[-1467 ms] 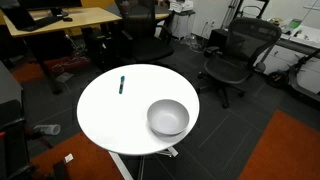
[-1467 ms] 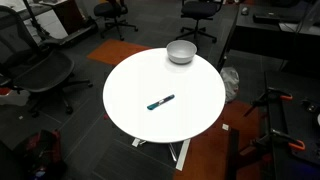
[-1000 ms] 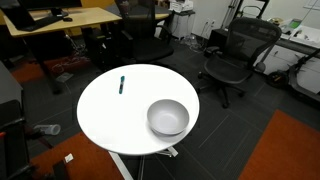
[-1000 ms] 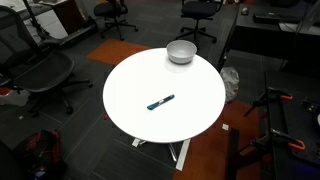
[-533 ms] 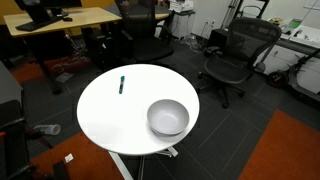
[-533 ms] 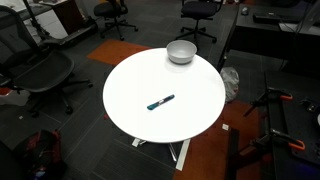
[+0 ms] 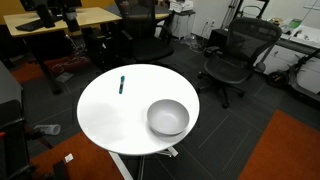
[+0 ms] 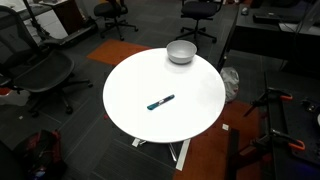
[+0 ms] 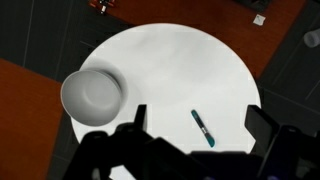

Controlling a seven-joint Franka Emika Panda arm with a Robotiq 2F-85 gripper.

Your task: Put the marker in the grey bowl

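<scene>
Marker (image 9: pixel 203 128) lies flat on the white table (image 9: pixel 170 60), below the gap between the fingers of the gripper (image 9: pixel 199 113), which are spread wide and hold nothing. The grey bowl (image 9: pixel 93 95) sits out past one finger. The approach has begun: next, descend, line up across the pen, close.

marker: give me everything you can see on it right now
The marker is a small, thin pen, dark with a blue-teal tint. It lies flat on the white round table, at a slant in an exterior view, and touches only the tabletop. It sits well apart from the grey bowl, which is across the table near the far rim. The wrist view shows it whole, with nothing over it. Cap, tip and any print are too small to tell.
</scene>
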